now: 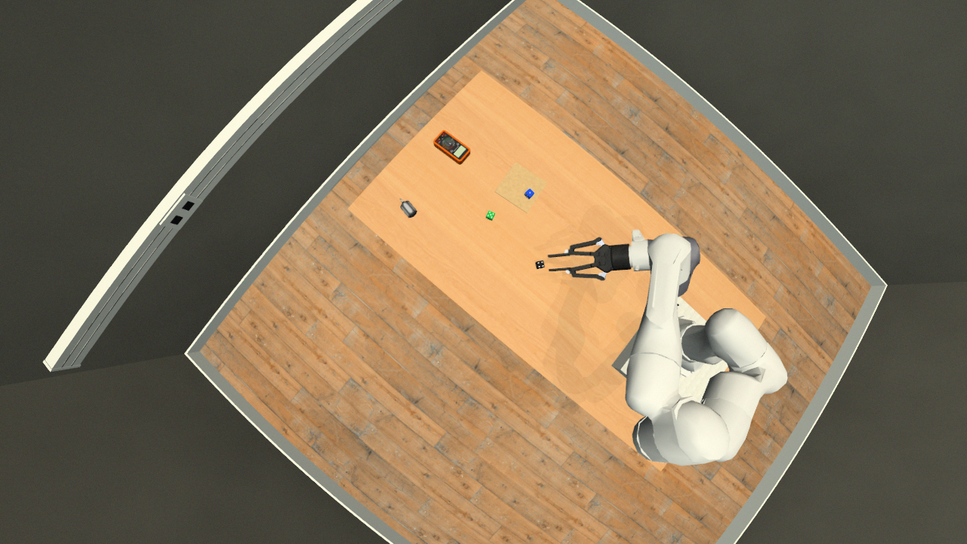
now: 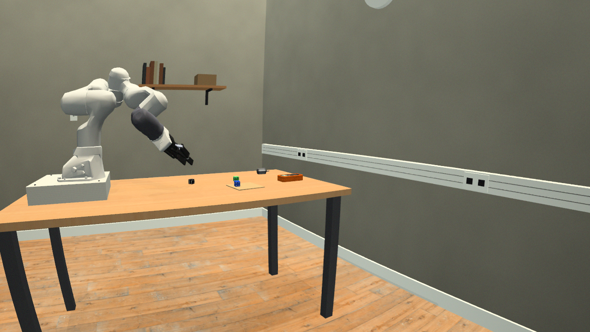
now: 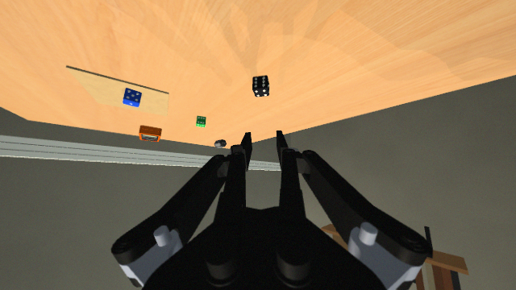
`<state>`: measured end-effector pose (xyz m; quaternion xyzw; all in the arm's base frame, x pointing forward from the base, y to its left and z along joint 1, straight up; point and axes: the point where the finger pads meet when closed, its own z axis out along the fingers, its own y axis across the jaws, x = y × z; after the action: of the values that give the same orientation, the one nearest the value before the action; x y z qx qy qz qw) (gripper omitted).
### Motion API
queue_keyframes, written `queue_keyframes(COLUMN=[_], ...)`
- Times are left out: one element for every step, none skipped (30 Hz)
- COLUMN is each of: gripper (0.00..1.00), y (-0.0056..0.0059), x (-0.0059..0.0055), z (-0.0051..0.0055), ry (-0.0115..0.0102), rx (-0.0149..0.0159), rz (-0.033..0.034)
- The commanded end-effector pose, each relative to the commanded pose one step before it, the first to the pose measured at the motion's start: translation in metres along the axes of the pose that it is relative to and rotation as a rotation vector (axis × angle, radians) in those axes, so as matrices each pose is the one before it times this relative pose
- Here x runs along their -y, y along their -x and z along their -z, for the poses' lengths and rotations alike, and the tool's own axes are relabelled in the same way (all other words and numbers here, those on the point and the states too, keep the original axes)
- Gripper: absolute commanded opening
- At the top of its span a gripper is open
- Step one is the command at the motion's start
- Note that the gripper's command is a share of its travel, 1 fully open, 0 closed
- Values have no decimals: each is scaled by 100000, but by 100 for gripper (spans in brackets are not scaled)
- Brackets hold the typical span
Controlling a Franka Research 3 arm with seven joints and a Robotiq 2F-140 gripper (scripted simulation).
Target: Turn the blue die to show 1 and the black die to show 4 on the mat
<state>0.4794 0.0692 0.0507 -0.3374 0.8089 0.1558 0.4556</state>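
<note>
The black die (image 1: 539, 264) (image 2: 191, 181) (image 3: 261, 85) sits flat on the table, off the mat, with 4 on top and a 6 on the side facing the wrist camera. The blue die (image 1: 529, 193) (image 2: 236, 183) (image 3: 132, 97) sits flat on the mat (image 1: 511, 181) (image 2: 252, 186) (image 3: 154, 104) with 1 on top. The green die (image 1: 489, 214) (image 2: 236, 177) (image 3: 201, 121) sits flat beside the mat with 5 on top. My gripper (image 1: 548, 263) (image 2: 189, 161) (image 3: 264, 139) is partly open and empty. It is tilted above the table, with its tips up and back from the black die.
An orange multimeter (image 1: 451, 146) (image 2: 290, 177) (image 3: 150, 134) lies beyond the mat. A small grey motor-like object (image 1: 408, 208) (image 2: 261, 170) (image 3: 220, 143) lies near the table's far end. A wall shelf (image 2: 181, 86) stands behind the arm.
</note>
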Motion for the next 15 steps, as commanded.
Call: queue_keyframes(gripper=[32,32,32,32,32,32,32,32,32,32,32,32,32,32,32], y=[-426,145,0,0,7,169,133,25,134,108,126,98,102,99,121], x=[867,61,0,0,3,-206,-70,-9,-127,-51,-30,-9,-59,-32,-17], z=[-313,-14,0,0,0,-106,-28,-2,-26,3,18,21,-38,-20,-9], ry=[-2729,-318,0,0,-16,851,249,26,500,170,62,-18,326,176,89], rx=[-15498,-1010,0,0,-49,-4063,-2187,-354,-2989,-1836,-1786,-1202,-2059,-1726,-1844], rz=[-7495,73,0,0,4,-268,-68,-6,-94,-11,24,35,-74,-37,-15])
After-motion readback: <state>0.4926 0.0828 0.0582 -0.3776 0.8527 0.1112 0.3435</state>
